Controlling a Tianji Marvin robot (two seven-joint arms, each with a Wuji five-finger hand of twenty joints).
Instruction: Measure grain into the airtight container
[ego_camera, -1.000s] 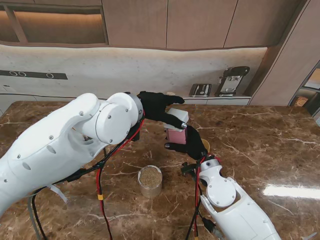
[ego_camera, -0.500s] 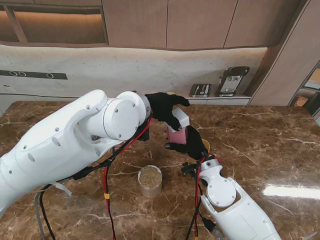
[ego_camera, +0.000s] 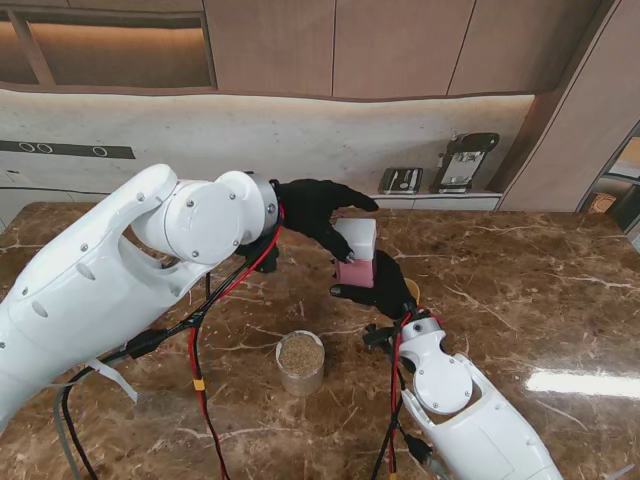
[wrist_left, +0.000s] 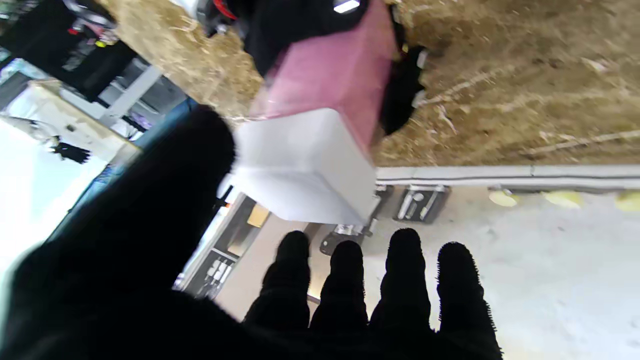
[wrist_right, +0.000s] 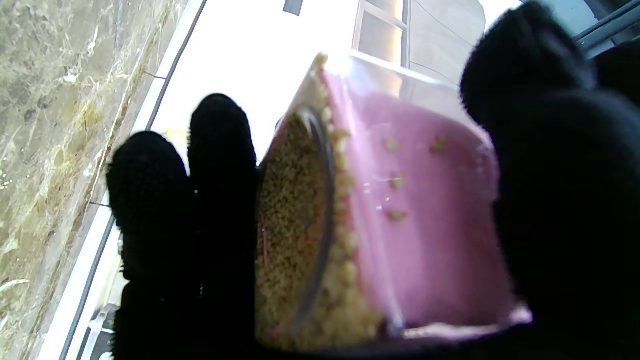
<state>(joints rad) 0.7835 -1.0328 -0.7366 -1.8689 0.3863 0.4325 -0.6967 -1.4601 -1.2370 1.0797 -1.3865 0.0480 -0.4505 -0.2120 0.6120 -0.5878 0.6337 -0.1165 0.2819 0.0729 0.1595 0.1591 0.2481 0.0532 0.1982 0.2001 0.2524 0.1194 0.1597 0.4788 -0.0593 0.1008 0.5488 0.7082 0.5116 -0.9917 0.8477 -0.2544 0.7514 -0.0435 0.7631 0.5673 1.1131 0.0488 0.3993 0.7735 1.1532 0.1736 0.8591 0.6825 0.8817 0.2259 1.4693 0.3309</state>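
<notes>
Currently, the pink container (ego_camera: 355, 270) with its white lid (ego_camera: 356, 238) sits at the centre of the stand view, raised off the brown marble table (ego_camera: 520, 290). The right hand (ego_camera: 378, 288) is wrapped around the pink body from the near side, thumb on one face and fingers on the opposite face; the right wrist view shows the pink wall, grain lying inside it, and black fingers (wrist_right: 220, 210) pressed against the side. The left hand (ego_camera: 318, 215), also in a black glove, reaches in from the left of the frame with its fingers open and spread beside the lid. In the left wrist view the thumb (wrist_left: 165, 200) lies against one edge of the lid (wrist_left: 305, 165) while the four fingertips (wrist_left: 405, 280) appear apart from it; they do not clamp the lid.

A clear round cup (ego_camera: 300, 362) filled with brown grain stands upright on the table in the lower centre of the frame, nearer to me than the container and well apart from both hands.
</notes>
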